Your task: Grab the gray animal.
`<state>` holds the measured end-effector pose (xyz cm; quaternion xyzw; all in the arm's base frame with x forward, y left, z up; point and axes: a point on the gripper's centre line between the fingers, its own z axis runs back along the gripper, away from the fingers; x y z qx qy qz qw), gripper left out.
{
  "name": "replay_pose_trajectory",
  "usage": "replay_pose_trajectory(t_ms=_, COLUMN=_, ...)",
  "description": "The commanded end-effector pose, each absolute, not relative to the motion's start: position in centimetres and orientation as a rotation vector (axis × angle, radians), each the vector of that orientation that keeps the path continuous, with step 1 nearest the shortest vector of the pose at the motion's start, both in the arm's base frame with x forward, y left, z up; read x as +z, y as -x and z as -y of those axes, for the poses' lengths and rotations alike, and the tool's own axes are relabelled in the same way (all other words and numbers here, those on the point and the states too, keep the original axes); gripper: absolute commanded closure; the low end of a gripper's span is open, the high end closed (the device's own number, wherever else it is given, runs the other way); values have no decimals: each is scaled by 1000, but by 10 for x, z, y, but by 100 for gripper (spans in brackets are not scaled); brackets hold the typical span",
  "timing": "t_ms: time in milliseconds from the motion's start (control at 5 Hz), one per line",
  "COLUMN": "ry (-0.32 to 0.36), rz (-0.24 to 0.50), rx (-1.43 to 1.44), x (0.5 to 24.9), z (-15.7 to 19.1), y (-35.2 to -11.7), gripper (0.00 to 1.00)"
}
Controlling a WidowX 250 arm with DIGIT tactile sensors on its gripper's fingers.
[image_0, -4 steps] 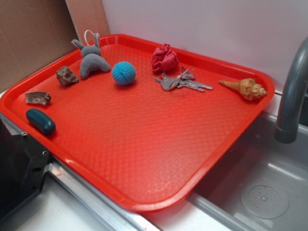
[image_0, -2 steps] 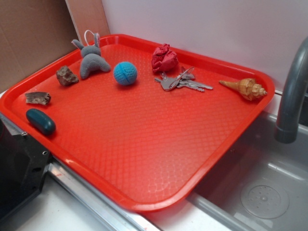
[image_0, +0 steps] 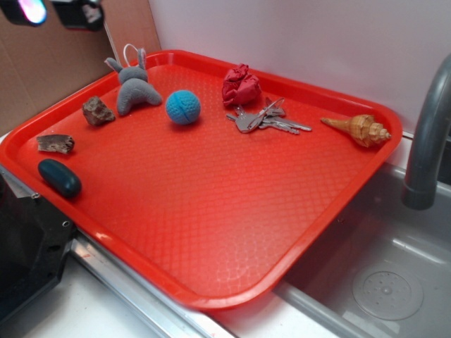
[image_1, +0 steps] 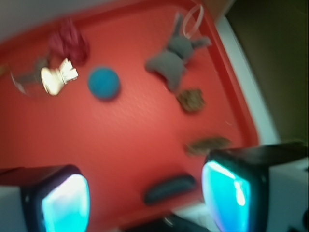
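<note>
The gray animal [image_0: 134, 90] is a small plush with two ears and a white string loop. It lies at the far left corner of the red tray [image_0: 232, 197]. In the wrist view the gray animal [image_1: 174, 58] sits at upper right, blurred. My gripper [image_0: 56, 13] shows at the top left edge of the exterior view, high above the tray's left rim. Seen from the wrist, the gripper [image_1: 147, 195] is open, its two cyan-lit fingers wide apart and nothing between them. It hangs well short of the animal.
On the tray lie a blue knitted ball [image_0: 183, 107], two brownish rocks [image_0: 97, 111] [image_0: 55, 144], a dark teal oval [image_0: 60, 177], a red crumpled cloth [image_0: 241, 86], keys [image_0: 264, 120] and a shell [image_0: 359, 129]. A grey faucet [image_0: 428, 141] and sink stand at right.
My gripper has come into view at the top left of the exterior view. The blue ball rolled slightly right before the last earlier frame.
</note>
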<state>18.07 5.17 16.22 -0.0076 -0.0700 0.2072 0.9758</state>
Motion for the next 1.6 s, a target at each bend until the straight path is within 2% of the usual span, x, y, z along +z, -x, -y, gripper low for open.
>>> replay_pose_trajectory(t_ms=0, ry=-33, rz=281, rx=755, x=122, z=-98, y=-225, gripper=0)
replay_pose_trajectory(t_ms=200, ry=-68, rz=270, rx=813, x=96, z=-117, y=-241, gripper=0)
replay_pose_trajectory(t_ms=400, ry=-101, rz=252, rx=846, x=73, z=-133, y=-245, gripper=0)
replay_pose_trajectory(t_ms=600, ry=-84, rz=222, rx=821, x=44, z=-139, y=-252, gripper=0)
replay_pose_trajectory(t_ms=800, ry=-86, rz=185, rx=762, x=28, z=-135, y=-259, gripper=0)
replay_pose_trajectory(t_ms=1000, ry=-80, rz=162, rx=760, x=24, z=-138, y=-254, gripper=100)
replay_pose_trajectory(t_ms=1200, ry=-54, rz=115, rx=698, x=50, z=-136, y=-245, gripper=100)
replay_pose_trajectory(t_ms=1400, ry=-39, rz=118, rx=576, x=100, z=-117, y=-227, gripper=100)
